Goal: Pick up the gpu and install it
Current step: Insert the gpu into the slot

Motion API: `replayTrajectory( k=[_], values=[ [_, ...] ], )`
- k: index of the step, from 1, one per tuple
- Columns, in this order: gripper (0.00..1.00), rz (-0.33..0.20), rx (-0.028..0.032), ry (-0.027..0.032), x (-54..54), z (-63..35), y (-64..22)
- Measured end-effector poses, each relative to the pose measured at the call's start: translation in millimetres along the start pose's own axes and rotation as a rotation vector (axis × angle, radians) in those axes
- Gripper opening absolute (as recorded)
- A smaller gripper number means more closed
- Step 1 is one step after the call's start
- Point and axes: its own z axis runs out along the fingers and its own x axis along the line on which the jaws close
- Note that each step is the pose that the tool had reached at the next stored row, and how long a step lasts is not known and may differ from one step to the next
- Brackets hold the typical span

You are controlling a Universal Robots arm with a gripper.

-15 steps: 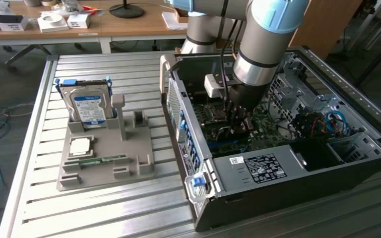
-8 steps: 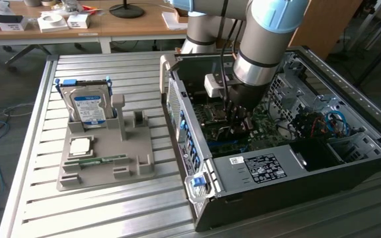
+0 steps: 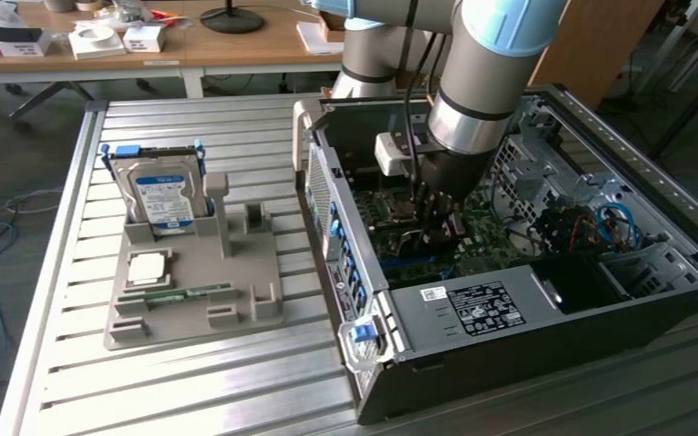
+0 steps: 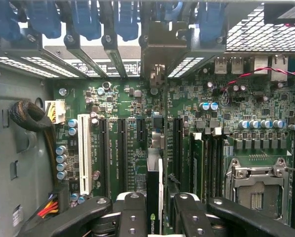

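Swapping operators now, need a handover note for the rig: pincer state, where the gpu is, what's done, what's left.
Pincer: shut on the gpu, card held edge-on.
Where: inside the open PC case, over the motherboard expansion slots.
Done: gpu picked up. Hard drive and memory stick sit on the grey holder.
Left: seating. Can't tell whether the card's edge is in a slot. Not released.

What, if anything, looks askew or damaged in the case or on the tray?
Nothing stands out. The gripper holds the gpu edge-on, running parallel to the motherboard slots. On the tray, the hard drive stands upright.
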Motion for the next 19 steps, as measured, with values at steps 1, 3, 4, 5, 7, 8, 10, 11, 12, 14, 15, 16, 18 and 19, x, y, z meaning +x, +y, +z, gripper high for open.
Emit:
replayTrajectory(
  k=[1,3,4,5,7,8,10,11,12,14,15,16,18,19],
  values=[
    [0.26,0.001,-0.0001,0.0002,0.0,0.0,0.0],
    [0.26,0.006,0.0,0.0005,0.1,0.0,0.0],
    [0.26,0.007,0.0,0.0005,0.1,0.0,0.0],
    [0.26,0.009,0.0001,0.0004,0.1,0.1,0.0],
    [0.26,0.011,0.0002,0.0005,0.0,0.1,0.0],
    [0.26,0.013,0.0003,0.0006,0.0,0.2,0.0],
    [0.26,0.016,0.0004,0.0008,0.0,0.2,0.0],
    [0.26,0.017,0.0006,0.0015,0.0,0.2,-0.1],
    [0.26,0.017,0.0006,0.0027,0.0,0.3,-0.1],
    [0.26,0.017,0.0008,0.0054,0.0,0.2,-0.1],
    [0.26,0.017,0.0006,0.0064,0.1,0.2,-0.1],
    [0.26,0.017,0.0006,0.0067,0.1,0.2,-0.1],
    [0.26,0.017,0.0006,0.0067,0.0,0.7,-0.1],
    [0.26,0.018,0.0007,0.0067,0.0,0.8,-0.1]
  ],
)
